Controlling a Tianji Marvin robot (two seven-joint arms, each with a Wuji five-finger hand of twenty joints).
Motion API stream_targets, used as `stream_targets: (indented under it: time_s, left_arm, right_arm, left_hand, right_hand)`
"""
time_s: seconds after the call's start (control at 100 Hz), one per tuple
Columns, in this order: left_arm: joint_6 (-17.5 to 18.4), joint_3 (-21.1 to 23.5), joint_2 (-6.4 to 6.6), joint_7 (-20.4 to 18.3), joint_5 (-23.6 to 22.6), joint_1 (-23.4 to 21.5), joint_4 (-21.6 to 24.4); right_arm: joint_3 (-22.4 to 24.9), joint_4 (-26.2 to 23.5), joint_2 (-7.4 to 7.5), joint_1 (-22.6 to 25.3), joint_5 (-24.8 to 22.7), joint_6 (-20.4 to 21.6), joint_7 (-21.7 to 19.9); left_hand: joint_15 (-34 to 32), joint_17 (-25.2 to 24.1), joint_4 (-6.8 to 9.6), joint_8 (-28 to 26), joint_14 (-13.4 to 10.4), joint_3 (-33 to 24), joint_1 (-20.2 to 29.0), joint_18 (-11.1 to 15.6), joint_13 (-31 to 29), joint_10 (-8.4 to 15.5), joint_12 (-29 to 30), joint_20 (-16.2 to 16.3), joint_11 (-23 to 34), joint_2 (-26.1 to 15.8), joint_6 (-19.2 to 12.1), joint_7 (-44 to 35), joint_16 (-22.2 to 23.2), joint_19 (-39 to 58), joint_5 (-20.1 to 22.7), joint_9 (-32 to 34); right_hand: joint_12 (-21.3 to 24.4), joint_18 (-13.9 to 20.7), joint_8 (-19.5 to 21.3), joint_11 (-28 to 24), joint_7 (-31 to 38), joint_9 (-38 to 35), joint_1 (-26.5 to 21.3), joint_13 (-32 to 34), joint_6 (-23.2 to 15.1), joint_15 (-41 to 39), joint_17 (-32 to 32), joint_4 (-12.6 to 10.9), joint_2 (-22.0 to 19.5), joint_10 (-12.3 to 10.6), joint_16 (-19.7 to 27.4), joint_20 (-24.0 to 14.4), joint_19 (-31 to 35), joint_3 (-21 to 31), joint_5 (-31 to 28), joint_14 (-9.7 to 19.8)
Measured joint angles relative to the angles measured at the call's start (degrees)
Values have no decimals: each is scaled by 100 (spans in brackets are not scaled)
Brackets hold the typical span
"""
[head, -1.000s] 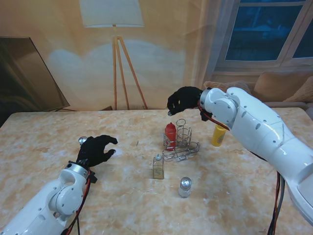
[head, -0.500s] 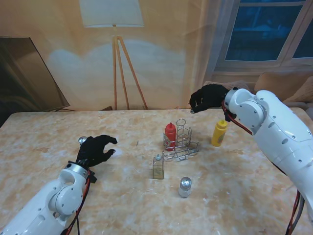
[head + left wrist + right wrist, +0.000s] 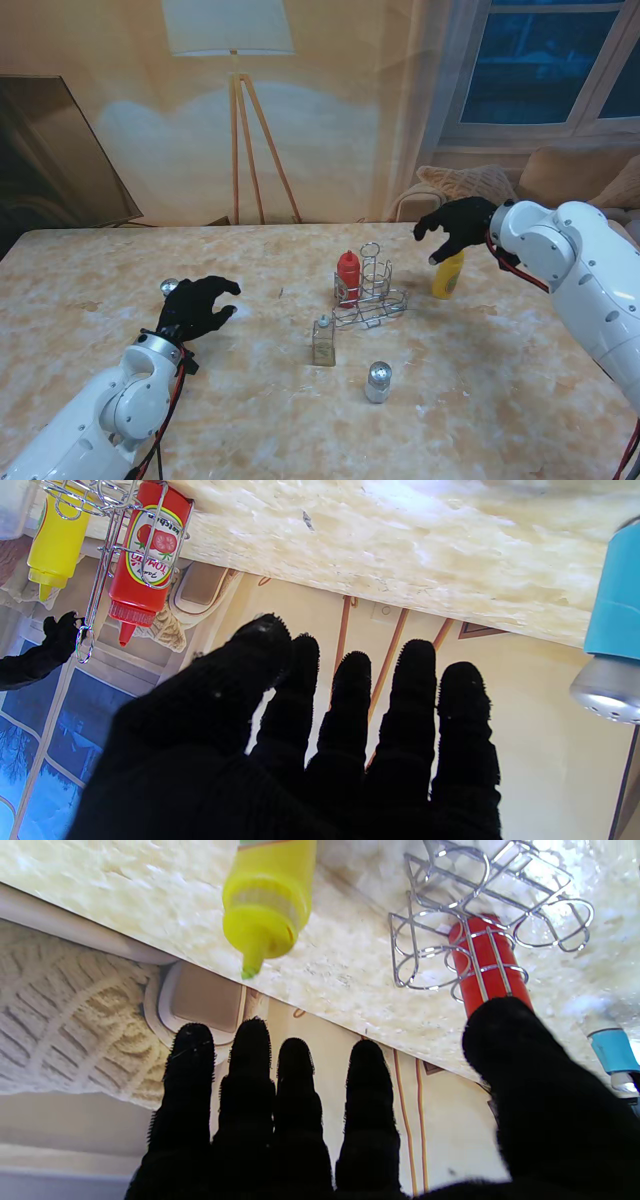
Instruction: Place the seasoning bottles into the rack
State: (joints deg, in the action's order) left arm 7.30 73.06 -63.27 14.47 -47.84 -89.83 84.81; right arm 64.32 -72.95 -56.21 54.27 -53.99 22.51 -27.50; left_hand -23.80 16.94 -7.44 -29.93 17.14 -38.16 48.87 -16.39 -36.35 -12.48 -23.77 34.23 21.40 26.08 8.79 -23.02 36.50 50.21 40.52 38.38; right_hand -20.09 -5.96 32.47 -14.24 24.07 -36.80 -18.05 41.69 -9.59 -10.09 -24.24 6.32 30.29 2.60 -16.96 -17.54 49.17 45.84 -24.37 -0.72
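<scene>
Wire rack, silver metal w/ several ring slots & a tall loop handle, stands near mid-table. Red ketchup bottle sits upright in its left slot, cap up. Yellow squeeze bottle stands upright on the table, right of the rack, apart from it. Clear glass bottle stands nearer to me, just left of the rack. Silver-topped shaker nearer still. Small silver-capped shaker far left.

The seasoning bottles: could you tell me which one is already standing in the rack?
The red ketchup bottle. It alone stands inside the wire rack; the yellow bottle, the glass bottle and the silver-capped shaker stand on the table outside it.
</scene>
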Motion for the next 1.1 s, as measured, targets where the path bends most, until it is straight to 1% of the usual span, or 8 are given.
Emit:
stream_targets:
  time_s: [0.14, 0.18, 0.24, 0.48, 0.63, 0.89, 0.98, 1.1]
  left_arm:
    - [-1, -4, 0, -2, 0, 0, 0]
    - [-3, -5, 0, -2, 0, 0, 0]
    - [-4, -7, 1, -2, 0, 0, 0]
    - [-9, -19, 1, -13, 0, 4, 0]
    - [-20, -26, 1, -13, 0, 5, 0]
    - [-21, -26, 1, -23, 16, 4, 0]
    - [-21, -23, 0, -24, 23, 2, 0]
    - [-23, -24, 0, -27, 23, 2, 0]
  right_arm:
    - [110, 23, 24, 113, -298, 75, 65]
    - [128, 36, 34, 138, -317, 87, 73]
    - [141, 49, 53, 170, -318, 89, 55]
    - [152, 183, 73, 235, -503, 81, 223]
    - [2, 373, 84, 192, -582, 22, 462]
    - [-514, 933, 81, -114, -460, -250, 601]
    - [-644, 1062, 80, -200, -378, -298, 615]
    - [-745, 1166, 74, -255, -350, -328, 737]
  left_hand:
    - [0, 0, 0, 0, 0, 0, 0, 0, 0, 0, 0, 0, 0, 0, 0, 0, 0, 0, 0, 0]
    - [0, 0, 0, 0, 0, 0, 0, 0, 0, 0, 0, 0, 0, 0, 0, 0, 0, 0, 0, 0]
    - [0, 0, 0, 0, 0, 0, 0, 0, 0, 0, 0, 0, 0, 0, 0, 0, 0, 0, 0, 0]
    - [0, 0, 0, 0, 0, 0, 0, 0, 0, 0, 0, 0, 0, 0, 0, 0, 0, 0, 0, 0]
    - [0, 0, 0, 0, 0, 0, 0, 0, 0, 0, 0, 0, 0, 0, 0, 0, 0, 0, 0, 0]
    - [0, 0, 0, 0, 0, 0, 0, 0, 0, 0, 0, 0, 0, 0, 0, 0, 0, 0, 0, 0]
    - [0, 0, 0, 0, 0, 0, 0, 0, 0, 0, 0, 0, 0, 0, 0, 0, 0, 0, 0, 0]
    - [0, 0, 0, 0, 0, 0, 0, 0, 0, 0, 0, 0, 0, 0, 0, 0, 0, 0, 0, 0]
  right_hand:
    - [7, -168, -158, 223, -134, 239, 234, -262, -62, 81, 266, 0, 387, 10, 85, 98, -13, 377, 260, -152]
    - [140, -176, -205, 261, -170, 318, 259, -329, -58, 120, 329, 2, 428, 22, 143, 122, -16, 424, 344, -212]
    - [143, -239, -264, 262, -210, 419, 271, -349, -58, 133, 389, 2, 568, 32, 146, 132, -20, 496, 458, -299]
    - [142, -384, -348, 262, -245, 485, 323, -393, -59, 136, 473, 62, 710, 66, 150, 252, -7, 735, 545, -505]
    - [143, -388, -349, 258, -245, 485, 323, -389, -59, 122, 473, 81, 843, 71, 150, 255, 54, 860, 546, -540]
    - [143, -446, -350, 118, -177, 485, 323, -377, -60, 57, 424, 85, 850, 76, 150, 260, 176, 1009, 546, -542]
    - [143, -447, -350, 43, -86, 485, 315, -249, -60, -24, 323, 87, 946, 78, 150, 265, 243, 1099, 546, -541]
    - [143, -443, -350, -118, 121, 482, 237, 13, -127, -189, 98, 142, 1088, 79, 150, 266, 327, 1293, 545, -386]
